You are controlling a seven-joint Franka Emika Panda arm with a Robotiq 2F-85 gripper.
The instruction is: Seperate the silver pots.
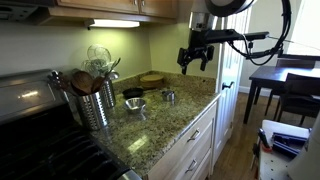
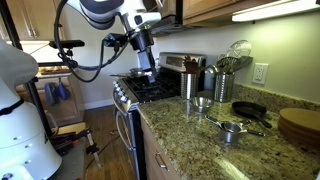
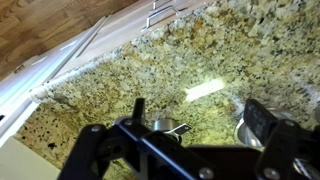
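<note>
Gripper (image 1: 196, 58) hangs in the air over the worktop (image 1: 178, 122), well above the stone and touching nothing. In the wrist view I see its two fingers (image 3: 138, 108) spread wide with only granite and a silver pot seen below between them, so the gripper (image 3: 200, 128) is empty and parted. In the opposite exterior view the gripper (image 2: 145, 62) sits high over the worktop, well away from the cookware.

The silver pots stand apart from each other on the worktop (image 2: 190, 140), not nested and not touching. The first silver pot (image 1: 134, 104) (image 2: 202, 102) is just beside the ribbed steel canister (image 1: 97, 106) (image 2: 190, 84) that holds wooden utensils. The second silver pot (image 1: 169, 96) (image 2: 232, 130) stands further along, near the dark round pan (image 1: 133, 92) (image 2: 250, 110). A round wooden board (image 1: 152, 78) (image 2: 300, 124) lies beyond them.

From the wrist I catch both pots low in the picture, one (image 3: 165, 126) near the middle and one (image 3: 243, 131) to the right, each partly hidden by the gripper's frame; which is which I cannot tell from there
</note>
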